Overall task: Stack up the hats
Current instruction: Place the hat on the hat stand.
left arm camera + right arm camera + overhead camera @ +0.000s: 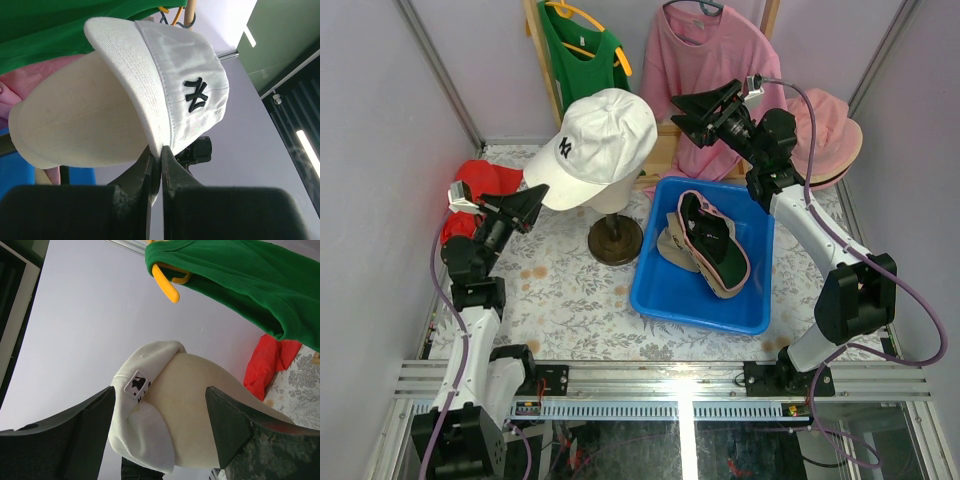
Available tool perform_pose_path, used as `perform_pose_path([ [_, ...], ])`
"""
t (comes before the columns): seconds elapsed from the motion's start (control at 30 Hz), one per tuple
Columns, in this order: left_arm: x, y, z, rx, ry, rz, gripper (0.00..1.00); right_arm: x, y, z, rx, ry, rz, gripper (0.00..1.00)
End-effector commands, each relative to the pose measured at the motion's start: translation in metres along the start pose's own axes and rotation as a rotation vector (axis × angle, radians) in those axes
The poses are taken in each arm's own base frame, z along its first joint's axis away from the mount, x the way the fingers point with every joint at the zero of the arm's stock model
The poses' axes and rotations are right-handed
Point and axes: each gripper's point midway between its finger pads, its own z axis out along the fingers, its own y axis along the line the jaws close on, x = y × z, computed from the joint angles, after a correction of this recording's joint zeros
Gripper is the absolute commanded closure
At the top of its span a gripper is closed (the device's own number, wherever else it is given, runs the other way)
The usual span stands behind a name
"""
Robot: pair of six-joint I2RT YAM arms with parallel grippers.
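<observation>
A white baseball cap (600, 140) sits on the cream mannequin head (75, 125). My left gripper (536, 197) is shut on the edge of the cap's brim (150, 90), its fingertips (172, 157) pinching the fabric. My right gripper (678, 110) hangs open in the air to the right of the cap, holding nothing. In the right wrist view its fingers (100, 410) frame the back of the white cap (132, 410) from a distance. A dark green cap with pink trim (718, 250) and a tan hat (670, 245) lie in the blue bin (660, 295). A pink hat (832, 135) rests at the back right.
The mannequin's round dark base (615, 240) stands just left of the bin. Red caps lie at the back left beside my left arm. A green shirt (578, 55) and a pink shirt (705, 55) hang at the back.
</observation>
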Motion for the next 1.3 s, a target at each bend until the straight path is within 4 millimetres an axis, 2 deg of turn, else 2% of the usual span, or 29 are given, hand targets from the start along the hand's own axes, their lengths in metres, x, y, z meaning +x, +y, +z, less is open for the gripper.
perform_pose_path([
  [0.0,0.002,0.047,-0.003,-0.13,0.022,-0.054,1.0,0.001,0.032,-0.006,-0.073,0.023,-0.055,0.2],
  [0.1,0.001,0.042,-0.002,-0.112,0.021,-0.061,1.0,0.003,0.031,-0.007,-0.072,0.031,-0.055,0.2],
  [0.2,0.0,0.026,-0.001,-0.049,0.023,-0.093,1.0,0.003,0.033,-0.007,-0.069,0.033,-0.066,0.2],
  [0.63,-0.017,-0.088,0.013,0.251,0.023,-0.164,1.0,-0.002,0.055,-0.005,-0.107,0.025,-0.089,0.2],
  [0.8,-0.021,-0.12,0.019,0.3,0.035,-0.148,1.0,-0.005,0.06,-0.005,-0.109,0.015,-0.107,0.2],
  [1.0,-0.023,-0.134,0.027,0.31,0.042,-0.139,1.0,-0.007,0.062,-0.004,-0.112,0.003,-0.106,0.2],
  [1.13,-0.014,-0.133,0.038,0.289,0.075,-0.144,1.0,-0.008,0.063,-0.004,-0.114,0.0,-0.101,0.2],
  [1.27,-0.008,-0.117,0.047,0.215,0.088,-0.122,1.0,-0.008,0.06,-0.005,-0.109,-0.005,-0.099,0.2],
])
